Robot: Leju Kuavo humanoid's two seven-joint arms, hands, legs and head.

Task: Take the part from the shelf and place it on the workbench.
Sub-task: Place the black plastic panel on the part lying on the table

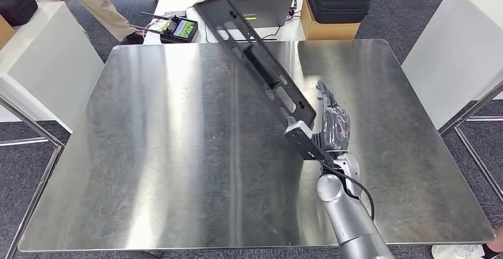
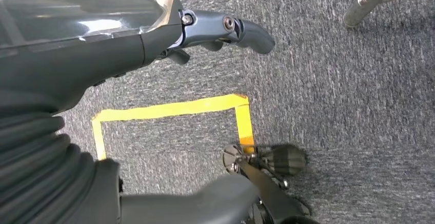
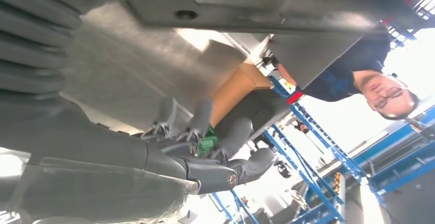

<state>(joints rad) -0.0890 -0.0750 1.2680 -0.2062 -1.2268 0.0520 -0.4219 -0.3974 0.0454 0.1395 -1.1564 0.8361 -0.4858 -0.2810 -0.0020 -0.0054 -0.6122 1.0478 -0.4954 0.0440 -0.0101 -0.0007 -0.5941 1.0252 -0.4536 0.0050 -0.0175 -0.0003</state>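
The right arm reaches in from the near right over the workbench (image 1: 148, 152); its right hand (image 1: 333, 130) grips the part's (image 1: 255, 63) near end. The left hand (image 2: 154, 34) hangs over the floor, holding nothing, fingers apart.

High head view over workbench (image 1: 178, 152)

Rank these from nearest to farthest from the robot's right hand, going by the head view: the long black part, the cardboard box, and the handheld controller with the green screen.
1. Long black part: held in the right hand, slanting up and away over the workbench.
2. Cardboard box: beyond the workbench's far edge, roughly straight ahead of the hand, under a black case.
3. Controller: on the white table beyond, far off to the left.
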